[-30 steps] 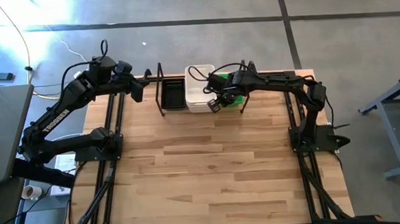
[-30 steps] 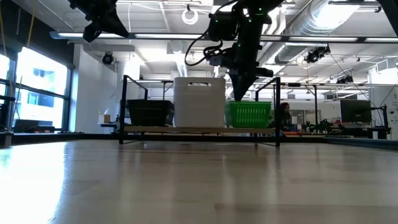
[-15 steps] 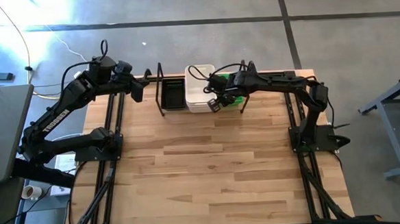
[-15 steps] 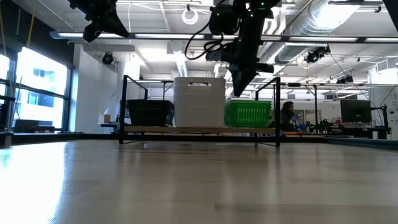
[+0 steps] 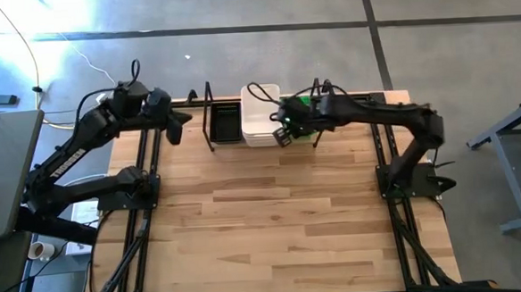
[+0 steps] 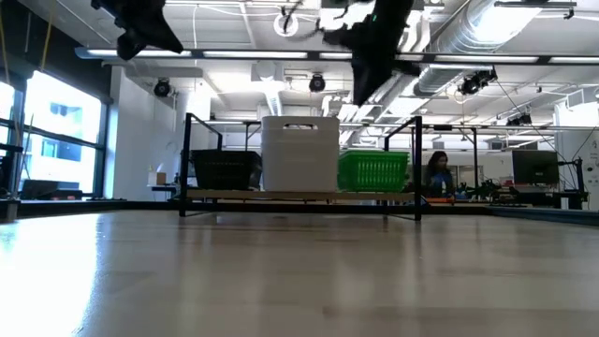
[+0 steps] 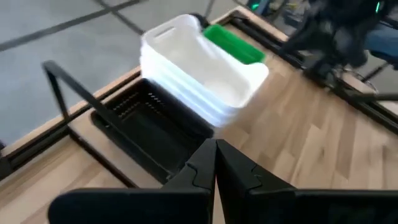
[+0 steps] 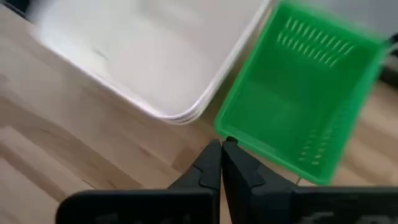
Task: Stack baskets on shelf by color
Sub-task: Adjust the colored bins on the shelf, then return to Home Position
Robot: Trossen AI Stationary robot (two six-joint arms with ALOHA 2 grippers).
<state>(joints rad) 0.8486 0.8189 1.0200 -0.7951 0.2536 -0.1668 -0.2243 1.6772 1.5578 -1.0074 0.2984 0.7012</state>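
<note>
The shelf (image 6: 299, 197), a low black rod rack, stands at the table's far edge. On it sit a black basket (image 5: 224, 124) at the left, a stack of white baskets (image 5: 261, 119) in the middle and a green basket (image 6: 374, 171) at the right. My right gripper (image 8: 222, 144) is shut and holds nothing. It hangs high above the near rims of the white stack and the green basket (image 8: 298, 93). My left gripper (image 7: 216, 146) is shut and holds nothing, raised to the left of the shelf, pointing toward the black basket (image 7: 143, 124).
Bare wooden tabletop (image 5: 273, 217) stretches from the shelf to the near edge. Both arm bases stand at the table's sides. A person (image 6: 435, 173) sits in the room beyond the table.
My right gripper, still shut, has risen well clear above the green basket and the white stack. The baskets have stayed in place on the shelf.
</note>
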